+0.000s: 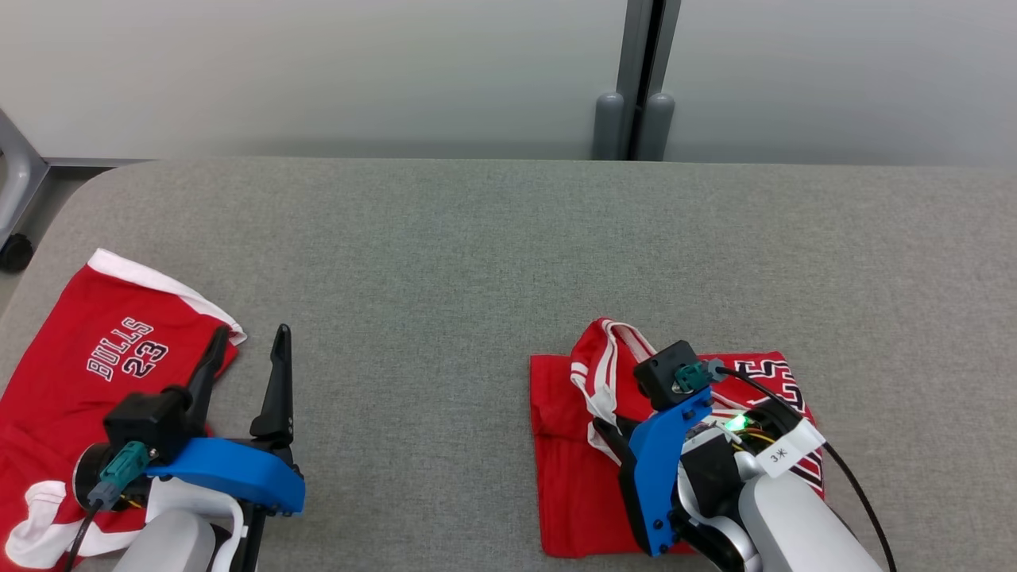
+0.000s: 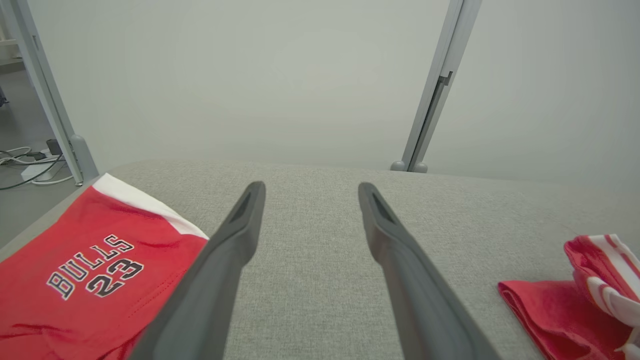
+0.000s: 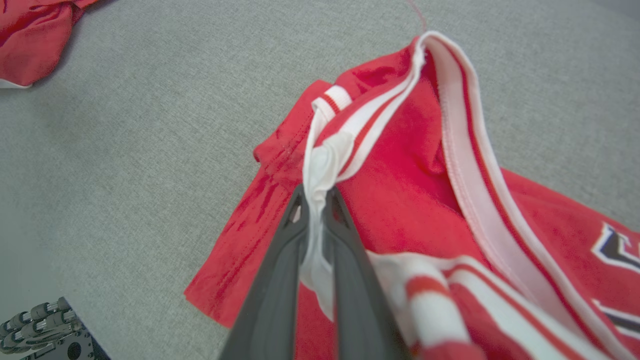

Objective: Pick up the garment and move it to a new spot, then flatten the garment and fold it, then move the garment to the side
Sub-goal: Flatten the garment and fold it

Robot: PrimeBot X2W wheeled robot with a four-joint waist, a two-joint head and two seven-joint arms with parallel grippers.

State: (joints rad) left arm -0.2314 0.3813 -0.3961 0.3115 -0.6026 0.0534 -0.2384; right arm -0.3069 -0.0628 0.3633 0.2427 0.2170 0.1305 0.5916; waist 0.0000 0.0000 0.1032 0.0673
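On counter's right half: red garment (image 1: 568, 469), partly folded, lies on grey fabric-covered counter (image 1: 445, 262). Right fingers (image 3: 270, 300) pinched tight on its white trim. Left fingers (image 2: 400, 260) spread wide, empty, near second red jersey (image 1: 95, 373). Pale wall panels (image 1: 318, 71) behind.

head: high, downward | left wrist: low, forward | right wrist: close | shared: garment (image 1: 572, 477)

Grey fabric table (image 1: 508, 238); red BULLS 23 cloth (image 1: 103, 373) at left edge; grey post (image 1: 636, 63) behind.

Red/white jersey (image 1: 572, 477), part-folded, rumpled, lying ctr-right
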